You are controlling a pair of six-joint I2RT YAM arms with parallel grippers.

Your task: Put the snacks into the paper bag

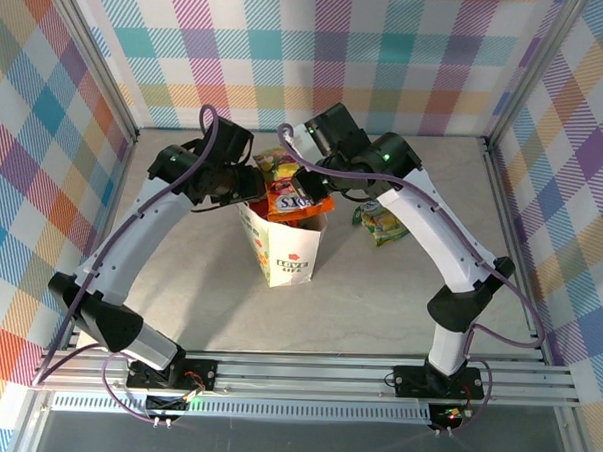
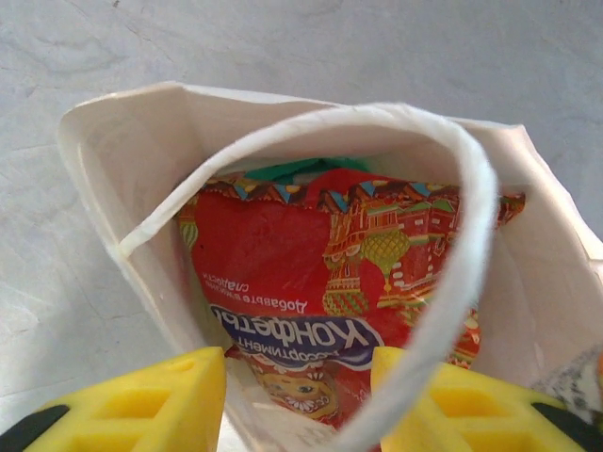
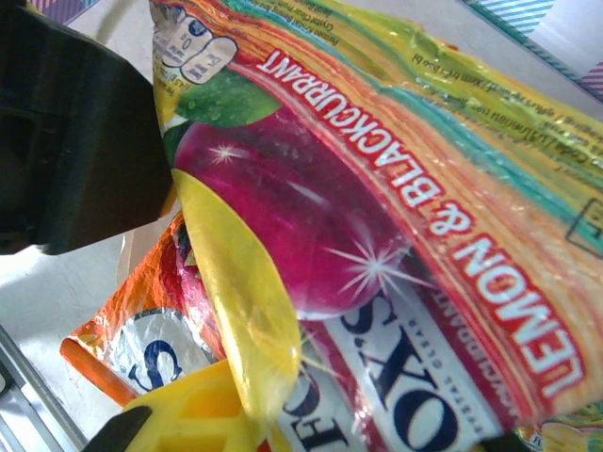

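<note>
The white paper bag (image 1: 285, 253) stands upright mid-table, with a red snack packet (image 2: 283, 254) inside and a teal edge (image 2: 301, 169) showing behind it. An orange packet (image 1: 302, 204) hangs above the bag's top. My left gripper (image 2: 300, 386) is open at the bag's near rim (image 2: 113, 188), its yellow fingers apart either side of the wall. The cord handle (image 2: 462, 235) loops across that view. My right gripper (image 1: 302, 171) is above the bag, shut on a purple-and-yellow packet (image 3: 358, 217). One yellow finger (image 3: 179, 419) shows under that packet.
A green-yellow packet (image 1: 382, 225) lies on the table to the right of the bag, under the right arm. Metal frame posts and checked walls close in the table on three sides. Open tabletop lies in front of the bag.
</note>
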